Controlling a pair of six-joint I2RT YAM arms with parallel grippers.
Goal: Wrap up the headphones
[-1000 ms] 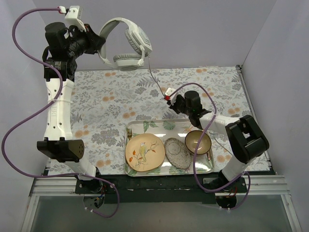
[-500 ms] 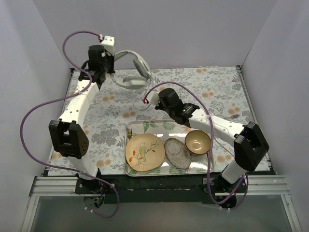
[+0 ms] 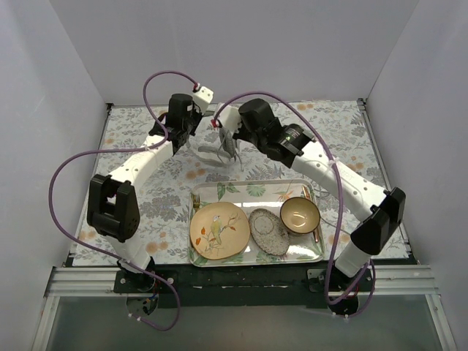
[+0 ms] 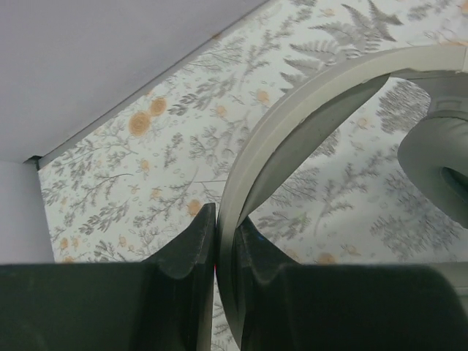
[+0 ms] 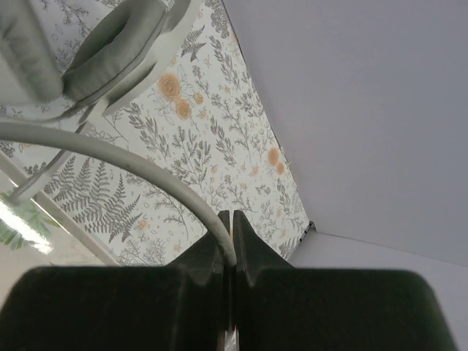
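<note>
The light grey headphones (image 3: 219, 144) hang low over the back middle of the floral table. My left gripper (image 3: 191, 130) is shut on the arched headband (image 4: 292, 110), with one ear cup (image 4: 433, 157) at the right edge of that view. My right gripper (image 3: 234, 131) is right beside the headphones on their right side. It is shut on the thin grey cable (image 5: 110, 150), which curves away left from its fingertips (image 5: 218, 228) toward an ear cup (image 5: 110, 44). The two grippers are very close together over the headphones.
A tray (image 3: 241, 191) at the near middle holds a bird-pattern plate (image 3: 218, 229), a speckled oval dish (image 3: 268, 232), a bowl (image 3: 300, 214) and a fork (image 3: 195, 202). White walls close in the back and both sides. Purple arm cables loop above the table.
My left arm brought the headphones down from high at the back left to the table's back middle. My right gripper moved up, closing in on the headphones while holding the cable.
</note>
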